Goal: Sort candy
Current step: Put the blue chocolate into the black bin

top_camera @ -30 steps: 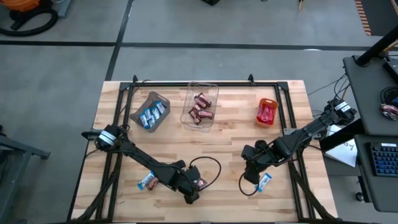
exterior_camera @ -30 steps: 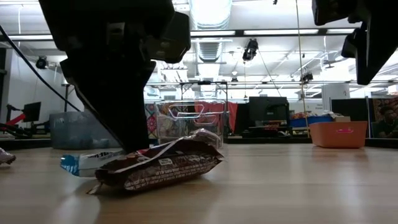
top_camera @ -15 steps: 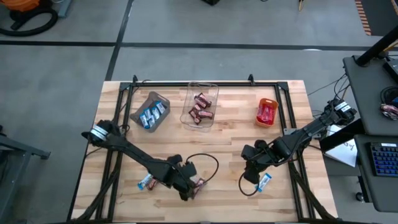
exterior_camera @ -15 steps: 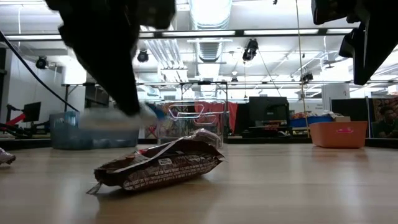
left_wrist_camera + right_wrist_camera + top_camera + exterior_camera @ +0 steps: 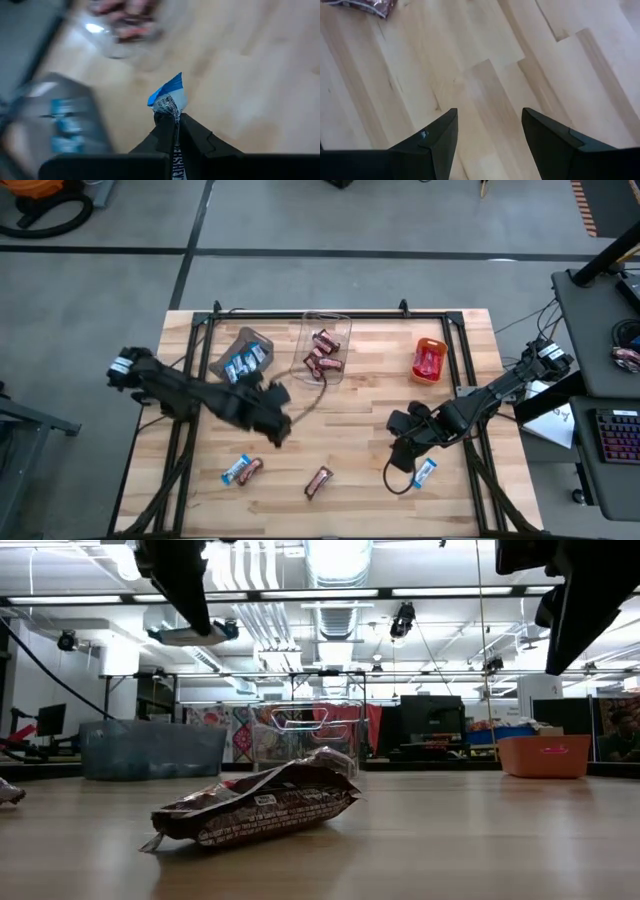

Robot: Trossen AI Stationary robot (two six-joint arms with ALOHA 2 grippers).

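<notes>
A wooden table point(image 5: 360, 410) stands on grey floor point(image 5: 300, 220) under bright ceiling lights point(image 5: 340, 560).

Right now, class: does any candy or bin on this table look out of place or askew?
Four bars lie loose on the table: a blue-and-white bar, two dark brown bars and another blue-and-white bar. The grey bin sits skewed to the table edge.

Left dark six-joint arm point(image 5: 190, 395) stretched from table's left edge toward centre, raised off the surface. Left two-finger gripper point(image 5: 172, 125) clamped tight, fingers pressed together on a blue-and-white wrapped candy bar point(image 5: 169, 97). Right dark six-joint arm point(image 5: 490, 395) reaches in from right edge, bent low. Right two-finger gripper point(image 5: 487, 132) hangs above the table, jaws spread wide, nothing between them.
</notes>
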